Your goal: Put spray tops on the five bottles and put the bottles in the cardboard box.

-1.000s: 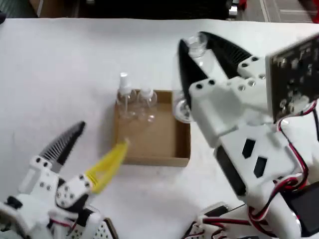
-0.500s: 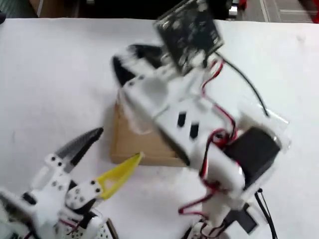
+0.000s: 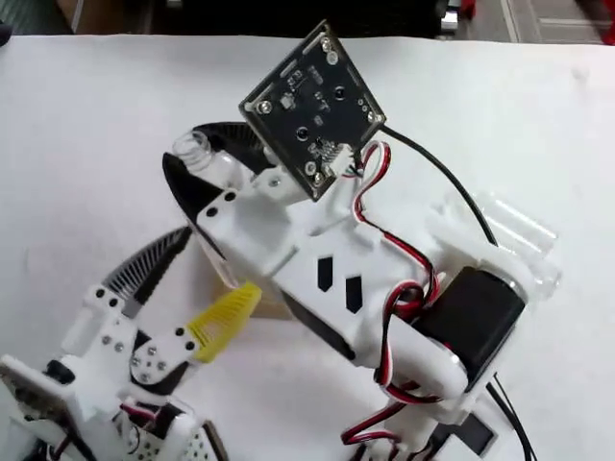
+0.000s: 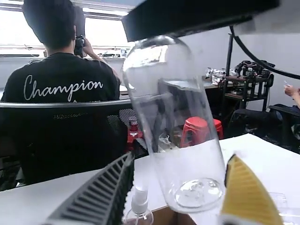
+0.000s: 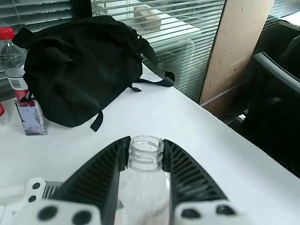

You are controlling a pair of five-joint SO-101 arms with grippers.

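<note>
Here, two robot arms work over a white bench (image 3: 86, 115). The left hand (image 3: 219, 261) sits low at the near edge, its ridged black finger and its yellow finger spread wide, holding nothing. Just beyond its fingertips a strip of the cardboard box (image 3: 215, 275) shows; the other arm covers the rest. Seen from the left wrist, a bottle with a white spray top (image 4: 138, 207) stands in the box just ahead of that hand.

The right hand (image 5: 146, 143) is raised over the box and above the left hand, with its two ridged black fingers closed on a clear bottle (image 3: 192, 149). The bottle lies lengthwise between the fingers. Its neck sticks out just past the fingertips, and its rounded base tilts down toward the left hand's open fingers. The bottle's threaded mouth is open and bare. It touches neither the box nor the bench.
</note>
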